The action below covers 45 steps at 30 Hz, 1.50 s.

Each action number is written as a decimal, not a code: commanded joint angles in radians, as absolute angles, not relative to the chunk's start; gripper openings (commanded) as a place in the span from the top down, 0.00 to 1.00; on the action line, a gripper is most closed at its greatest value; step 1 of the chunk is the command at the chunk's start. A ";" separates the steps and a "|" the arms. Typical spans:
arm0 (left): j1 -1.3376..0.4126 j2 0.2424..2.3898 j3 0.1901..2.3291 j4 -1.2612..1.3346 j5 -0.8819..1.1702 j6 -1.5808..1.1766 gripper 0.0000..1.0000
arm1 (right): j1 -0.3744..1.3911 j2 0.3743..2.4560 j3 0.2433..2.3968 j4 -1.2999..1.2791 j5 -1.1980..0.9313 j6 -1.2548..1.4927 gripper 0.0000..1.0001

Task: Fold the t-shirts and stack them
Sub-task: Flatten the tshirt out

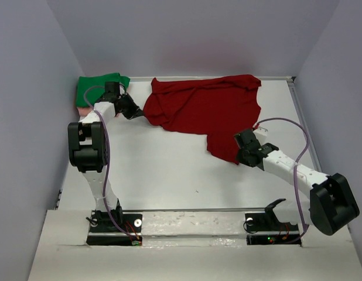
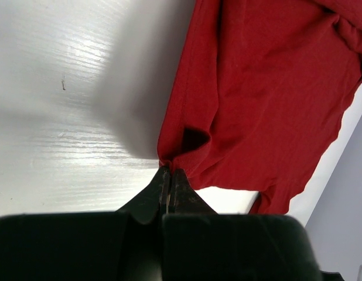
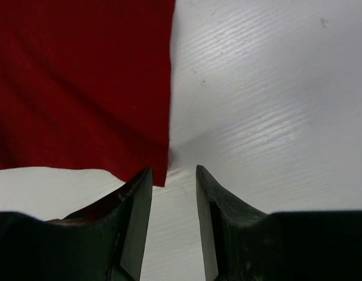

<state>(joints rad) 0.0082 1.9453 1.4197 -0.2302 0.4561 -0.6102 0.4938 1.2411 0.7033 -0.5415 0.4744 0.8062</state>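
Left wrist, red t-shirt [image 2: 263, 88] cropped, hem pinched

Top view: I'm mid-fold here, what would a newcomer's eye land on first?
The red shirt, lying rumpled across the far half of the table, dominates. The left gripper is shut on its left edge, while the right gripper sits open at its near corner. A green shirt lies in the far left corner.
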 commanded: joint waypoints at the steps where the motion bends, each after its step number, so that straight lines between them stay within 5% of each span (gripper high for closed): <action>1: 0.008 1.893 1.414 -0.219 0.499 -0.600 1.00 | 0.491 1.279 0.724 -0.401 0.367 0.730 0.59; 36: 0.006 1.898 1.404 -0.207 0.518 -0.606 1.00 | 0.491 1.318 0.681 -0.466 0.376 0.890 0.56; 45: 0.006 1.891 1.405 -0.210 0.517 -0.601 1.00 | 0.491 1.367 0.689 -0.405 0.330 0.890 0.63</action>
<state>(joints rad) 0.0078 1.9453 1.4170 -0.2184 0.4824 -0.6102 0.4938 1.3579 0.6868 -0.4721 0.3359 0.8803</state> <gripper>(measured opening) 0.014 0.393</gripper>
